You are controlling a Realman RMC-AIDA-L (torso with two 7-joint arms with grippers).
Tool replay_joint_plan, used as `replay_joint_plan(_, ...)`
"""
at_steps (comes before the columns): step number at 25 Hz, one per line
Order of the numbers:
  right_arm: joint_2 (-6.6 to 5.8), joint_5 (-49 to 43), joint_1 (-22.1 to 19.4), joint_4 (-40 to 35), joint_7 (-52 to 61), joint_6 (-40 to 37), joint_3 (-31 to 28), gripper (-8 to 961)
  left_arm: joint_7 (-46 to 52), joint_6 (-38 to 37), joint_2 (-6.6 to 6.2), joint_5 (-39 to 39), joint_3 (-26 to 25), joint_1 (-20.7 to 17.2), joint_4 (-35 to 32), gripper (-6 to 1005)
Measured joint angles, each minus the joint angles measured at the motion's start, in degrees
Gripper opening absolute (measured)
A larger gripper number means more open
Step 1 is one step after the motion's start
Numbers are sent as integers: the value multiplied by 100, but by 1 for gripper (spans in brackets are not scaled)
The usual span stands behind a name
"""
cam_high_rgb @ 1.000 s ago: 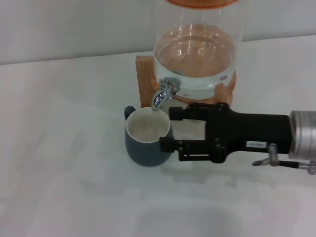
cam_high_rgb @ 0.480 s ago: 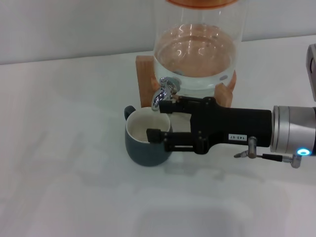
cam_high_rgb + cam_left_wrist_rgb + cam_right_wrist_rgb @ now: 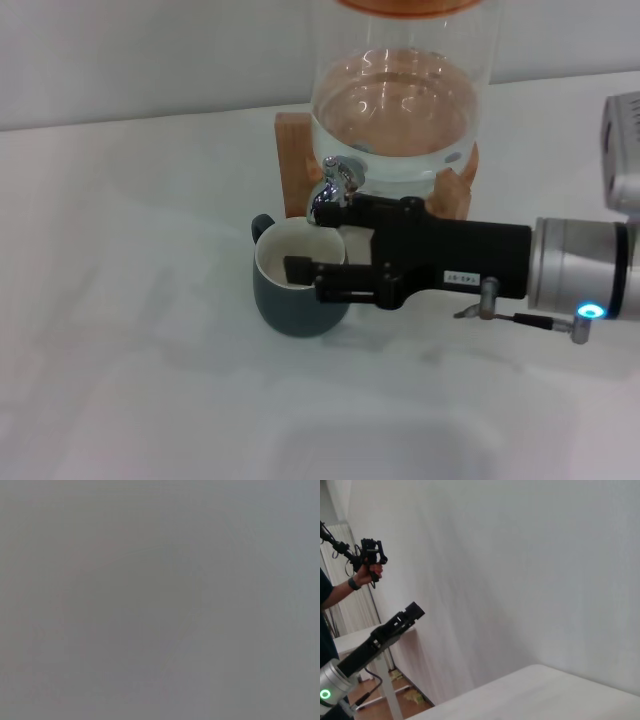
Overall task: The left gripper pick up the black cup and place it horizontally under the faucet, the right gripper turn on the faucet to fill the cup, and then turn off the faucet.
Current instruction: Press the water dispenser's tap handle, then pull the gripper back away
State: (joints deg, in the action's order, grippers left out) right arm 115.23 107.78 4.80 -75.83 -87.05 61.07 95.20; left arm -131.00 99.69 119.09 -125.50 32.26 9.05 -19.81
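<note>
Head view is showing movement by the tap. What are you doing?

— I am pushing the long black boxy right gripper [image 3: 320,237] in from the right edge of the white counter [image 3: 120,350]. Over the last second it has been sliding closer. Its fingers are standing wide apart, one now reaching just beside the small chrome faucet [image 3: 335,185], the other hanging over the cup's mouth.

And the cup?

— The squat charcoal-grey black cup [image 3: 290,305] with the cream inside is sitting upright under the spout, near the middle of the far edge, in front of the clear glass dispenser [image 3: 400,110] on its wooden stand [image 3: 292,150]. Placing looks finished; I am judging that opening the lever comes next.

The other arm?

— The left gripper [image 3: 412,611] is hanging raised, well away; I cannot tell its opening.
</note>
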Motion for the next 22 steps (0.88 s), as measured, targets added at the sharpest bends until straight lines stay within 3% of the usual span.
replay_joint_plan(11,0,1,22,13,-49,-363,199,782,17,15,0,0,8,-9,-22,761)
replay_joint_plan(22,-8,1,-31,12,-58,-328,-2,782,15,64,0,57,9,-6,-26,761)
